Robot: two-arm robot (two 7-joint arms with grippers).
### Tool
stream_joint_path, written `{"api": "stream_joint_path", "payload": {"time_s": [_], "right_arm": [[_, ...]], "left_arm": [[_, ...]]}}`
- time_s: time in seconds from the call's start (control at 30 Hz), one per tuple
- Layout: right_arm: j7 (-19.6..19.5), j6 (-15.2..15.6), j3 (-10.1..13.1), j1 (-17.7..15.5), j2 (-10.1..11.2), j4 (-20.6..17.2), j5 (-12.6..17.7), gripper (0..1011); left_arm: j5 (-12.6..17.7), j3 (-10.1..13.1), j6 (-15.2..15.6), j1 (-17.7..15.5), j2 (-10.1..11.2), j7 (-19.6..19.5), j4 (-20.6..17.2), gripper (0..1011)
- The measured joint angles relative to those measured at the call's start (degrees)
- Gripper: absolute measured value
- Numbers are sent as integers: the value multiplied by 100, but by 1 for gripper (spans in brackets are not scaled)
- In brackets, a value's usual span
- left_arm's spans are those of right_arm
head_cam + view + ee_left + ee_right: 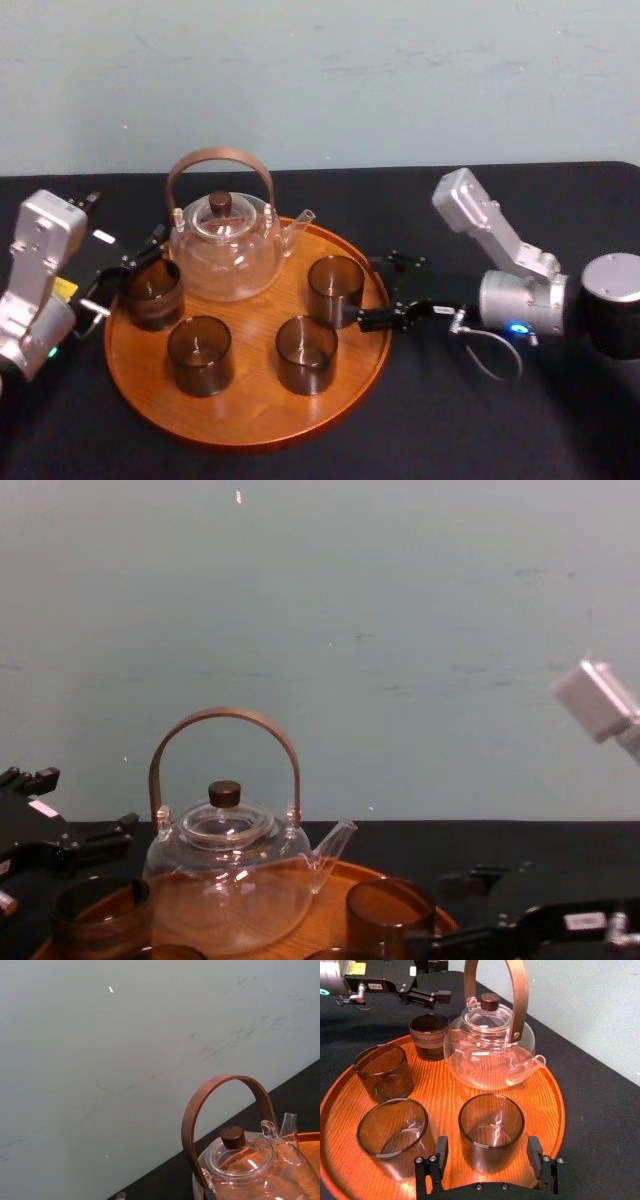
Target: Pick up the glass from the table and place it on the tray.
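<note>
Glass (335, 290) stands at the right rear of the tray (250, 420), between the spread fingers of the right pincer (380, 292), with gaps either side. The left pincer (130, 275), also spread, sits at the tray's left rim.

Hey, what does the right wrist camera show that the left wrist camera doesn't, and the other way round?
Right wrist view, not the left: the nearest glass on the tray, straddled by the open right gripper; three more glasses on the tray; and the left gripper, open beyond them.

Left wrist view, not the right: the top arch of the handle and scuff marks on the wall.

Both: the teapot, its lid knob, its spout, the tray rim, the black table and the wall.
</note>
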Motion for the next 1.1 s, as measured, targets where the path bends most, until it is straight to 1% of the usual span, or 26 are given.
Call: {"api": "stream_joint_path", "payload": {"time_s": [0.1,0.2,0.23,0.33,0.37,0.4,0.43,0.53,0.57,0.6,0.63,0.73,0.77,0.83,0.93,1.1], "right_arm": [[-20,5,122,-196,253,-323,125,1002],[-49,-5,206,-307,387,-495,202,1003],[-74,-30,271,-391,484,-628,266,1002],[-124,-92,386,-529,624,-809,352,1002],[-172,-151,462,-619,701,-911,408,1002],[-203,-182,499,-665,733,-957,435,1002],[-277,-248,588,-764,789,-1050,494,1002],[-415,-348,720,-903,847,-1152,558,1002],[-541,-430,817,-1005,870,-1215,586,1002],[-622,-481,874,-1062,874,-1244,592,1003],[-794,-579,979,-1173,872,-1281,596,1002],[-1082,-725,1160,-1356,824,-1320,599,1002],[-1269,-815,1258,-1457,784,-1330,593,1002],[-1456,-906,1367,-1564,729,-1332,589,1002],[-1920,-1126,1601,-1790,569,-1316,500,1002],[-2333,-1266,1783,-1957,380,-1223,386,1003]], "left_arm": [[0,0,0,0,0,0,0,1001],[0,0,0,0,0,0,0,1001],[0,0,0,0,0,0,0,1001],[0,0,0,0,0,0,0,1002],[0,0,0,0,0,0,0,1001],[0,0,0,0,0,0,0,1001],[0,0,0,0,0,0,0,1001],[0,0,0,0,0,0,0,1001],[0,0,0,0,0,0,0,1001],[0,0,0,0,0,0,0,1001],[0,0,0,0,0,0,0,1001],[0,0,0,0,0,0,0,1001],[0,0,0,0,0,0,0,1001],[0,0,0,0,0,0,0,1001],[0,0,0,0,0,0,0,1001],[0,0,0,0,0,0,0,1001]]}}
